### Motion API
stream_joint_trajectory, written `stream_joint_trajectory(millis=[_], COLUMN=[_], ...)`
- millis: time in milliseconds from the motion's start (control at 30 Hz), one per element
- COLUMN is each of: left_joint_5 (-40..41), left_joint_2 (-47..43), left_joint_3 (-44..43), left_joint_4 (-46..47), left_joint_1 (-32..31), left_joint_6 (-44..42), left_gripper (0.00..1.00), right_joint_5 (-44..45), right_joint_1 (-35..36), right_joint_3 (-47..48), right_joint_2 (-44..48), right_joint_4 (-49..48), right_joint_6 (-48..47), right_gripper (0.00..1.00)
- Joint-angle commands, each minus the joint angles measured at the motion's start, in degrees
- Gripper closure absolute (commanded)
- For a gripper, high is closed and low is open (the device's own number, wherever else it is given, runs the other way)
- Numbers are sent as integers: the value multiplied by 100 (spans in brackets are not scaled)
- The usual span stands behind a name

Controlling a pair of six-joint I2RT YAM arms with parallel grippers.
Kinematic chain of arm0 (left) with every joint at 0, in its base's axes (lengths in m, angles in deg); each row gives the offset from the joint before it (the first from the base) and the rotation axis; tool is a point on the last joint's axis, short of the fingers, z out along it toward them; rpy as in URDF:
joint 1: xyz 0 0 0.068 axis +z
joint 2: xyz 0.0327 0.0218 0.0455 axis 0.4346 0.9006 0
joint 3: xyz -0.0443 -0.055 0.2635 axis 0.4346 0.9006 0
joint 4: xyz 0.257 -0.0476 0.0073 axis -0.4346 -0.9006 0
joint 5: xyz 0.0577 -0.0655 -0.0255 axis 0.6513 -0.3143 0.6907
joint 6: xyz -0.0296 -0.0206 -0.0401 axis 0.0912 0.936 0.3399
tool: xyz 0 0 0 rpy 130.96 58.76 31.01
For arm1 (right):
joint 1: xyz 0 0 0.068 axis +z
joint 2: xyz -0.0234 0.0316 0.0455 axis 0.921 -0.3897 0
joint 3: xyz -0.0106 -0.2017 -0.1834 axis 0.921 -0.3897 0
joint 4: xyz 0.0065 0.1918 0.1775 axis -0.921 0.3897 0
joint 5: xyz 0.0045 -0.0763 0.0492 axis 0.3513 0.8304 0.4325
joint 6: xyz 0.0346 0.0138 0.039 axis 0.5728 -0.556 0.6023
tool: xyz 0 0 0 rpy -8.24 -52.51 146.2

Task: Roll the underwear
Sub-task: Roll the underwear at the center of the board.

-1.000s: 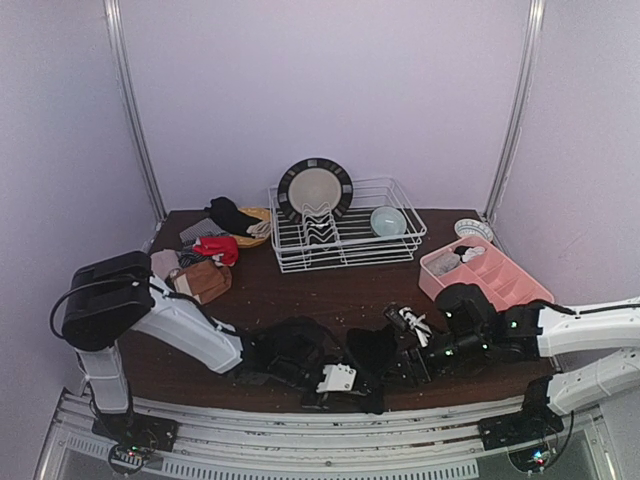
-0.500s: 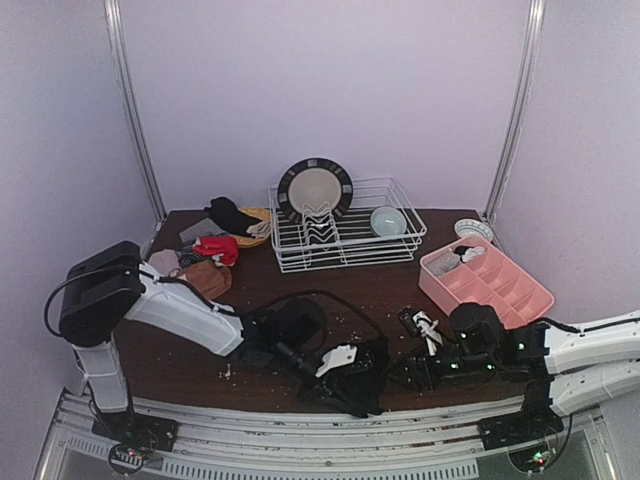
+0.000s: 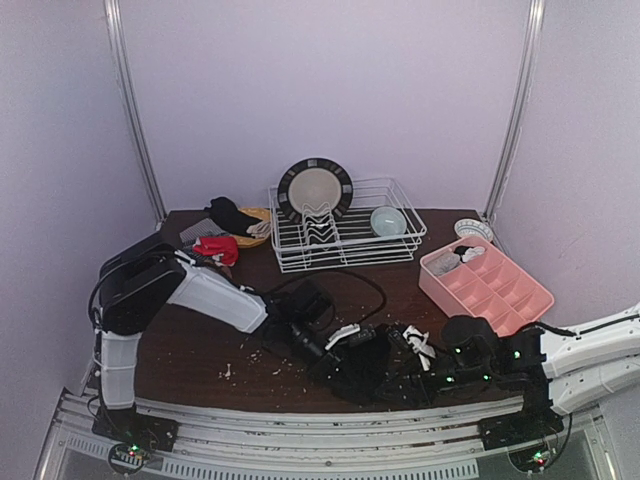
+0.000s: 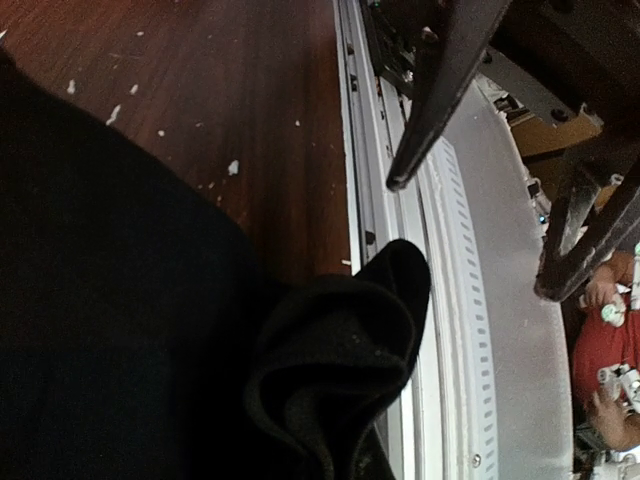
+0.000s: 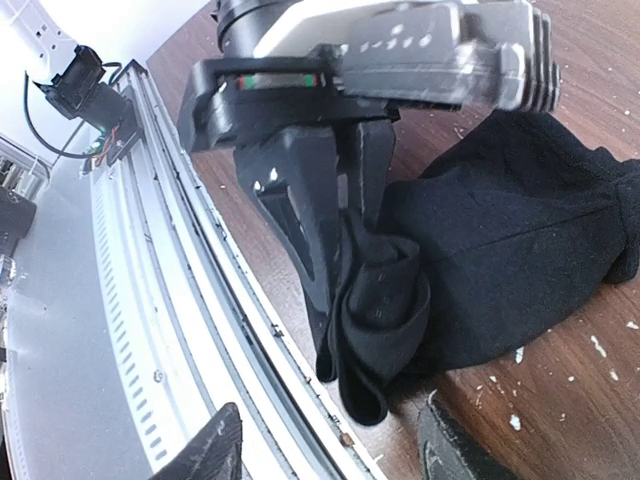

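Note:
A black underwear [image 3: 362, 368] lies bunched at the table's front edge. My left gripper [image 3: 360, 352] is shut on it; in the right wrist view the left gripper [image 5: 345, 300] pinches the cloth, and a rolled fold [image 5: 378, 330] hangs below the fingers [image 5: 300, 240]. In the left wrist view the black underwear [image 4: 330, 370] hides the jaws. My right gripper [image 3: 398, 378] sits just right of the cloth, open. Its fingertips [image 5: 215, 445] frame the fold from below, with nothing between them. More underwear, red [image 3: 216, 250] and black [image 3: 230, 212], is piled at the back left.
A pink compartment tray [image 3: 432, 280] stands at the right. A white wire dish rack [image 3: 400, 245] with a plate [image 3: 315, 190] and a bowl [image 3: 388, 220] stands at the back. The metal front rail [image 5: 150, 300] runs right beside the cloth. White crumbs dot the wood.
My left arm has swung to the right, carrying the black underwear along the front edge. My right gripper has come down and left, close to the cloth.

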Motion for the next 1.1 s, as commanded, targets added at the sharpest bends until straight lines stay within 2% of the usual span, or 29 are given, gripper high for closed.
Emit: stream_joint_trajectory(millis=[0, 67, 267, 400, 500, 667, 733, 933, 1000, 1067], left_joint_5=[-648, -784, -999, -1095, -1132, -1183, -1178, -1144, -1104, -1047], left_joint_2=[59, 86, 340, 426, 496, 688, 723, 838, 842, 838], left_joint_3=[-125, -200, -571, -572, -593, -715, -733, -823, -829, -834], left_joint_4=[250, 288, -1, 164, 286, 361, 428, 458, 444, 403], left_joint_1=[233, 280, 347, 429, 508, 602, 633, 693, 697, 701], left_joint_6=[660, 896, 1358, 1781, 2086, 2424, 2523, 2816, 2851, 2872], left_gripper=[100, 100, 100, 100, 100, 100, 100, 100, 100, 100], right_joint_5=[273, 295, 591, 1023, 941, 344, 148, -121, -306, -518], right_joint_1=[36, 39, 35, 35, -22, -49, -52, -209, -338, -419], right_joint_3=[180, 265, 630, 827, 919, 984, 979, 932, 948, 944], right_joint_2=[-62, -194, -872, -1278, -1555, -1945, -2040, -2175, -2251, -2331], right_joint_4=[-7, -48, -249, -200, -143, -260, -322, -559, -644, -772], right_joint_6=[-158, -200, -381, -521, -567, -506, -455, -203, -109, -20], right_gripper=[40, 37, 16, 13, 14, 23, 30, 43, 53, 69])
